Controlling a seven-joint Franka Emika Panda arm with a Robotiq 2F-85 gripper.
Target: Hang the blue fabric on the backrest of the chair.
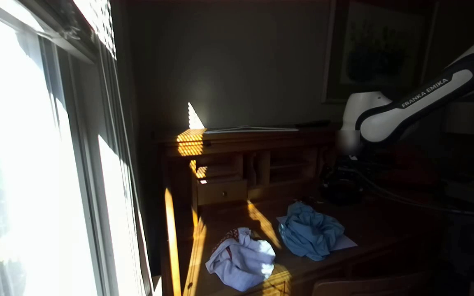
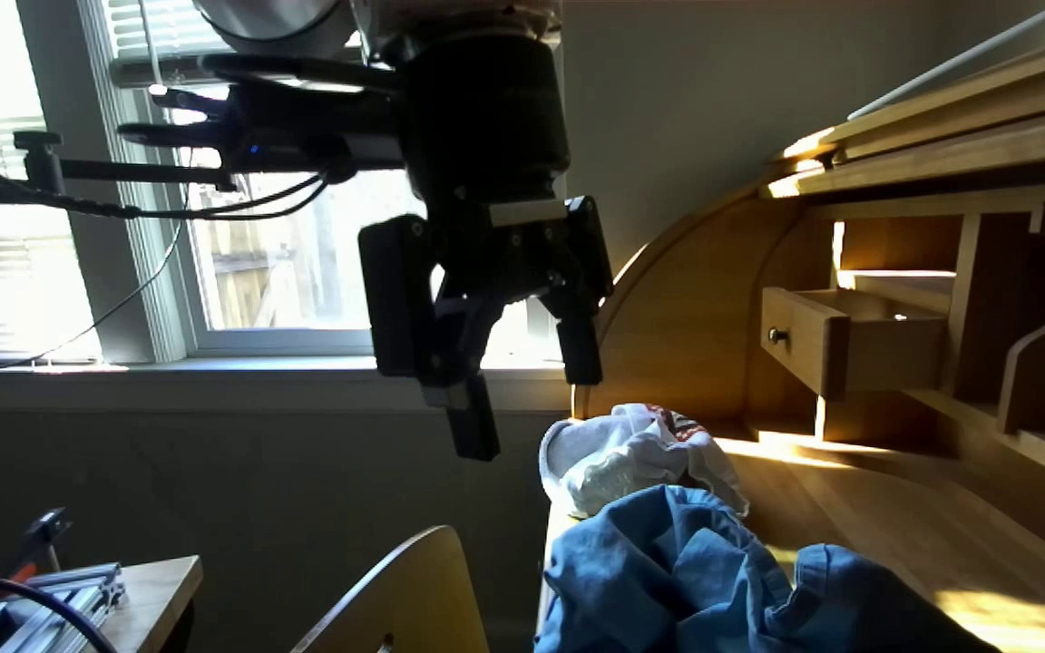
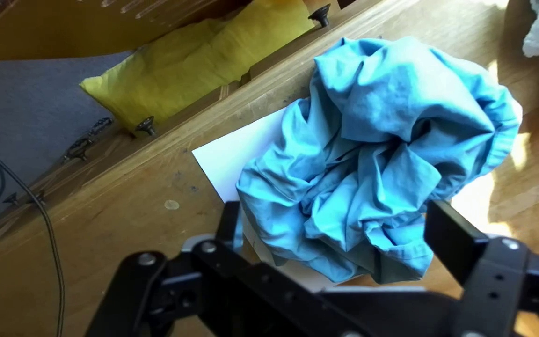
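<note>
The blue fabric [image 1: 311,232] lies crumpled on the wooden desk, partly over a white sheet. It also shows in an exterior view [image 2: 668,571] and in the wrist view [image 3: 391,117]. The chair's wooden backrest [image 2: 423,599] stands by the desk's front edge; its top edge also shows in an exterior view [image 1: 368,286], and a curved wooden part, likely the backrest [image 3: 63,32], is at the wrist view's top left. My gripper [image 2: 532,408] is open and empty above the desk. In the wrist view its fingers [image 3: 334,224] are apart, with the fabric beyond them.
A white cloth [image 1: 245,261] with a red pattern lies beside the blue fabric. A small drawer [image 2: 804,340] stands open under the desk's shelves. A yellow cloth item [image 3: 194,65] is below the desk edge. A side table [image 2: 164,589] holds metal frames. A window is beside the desk.
</note>
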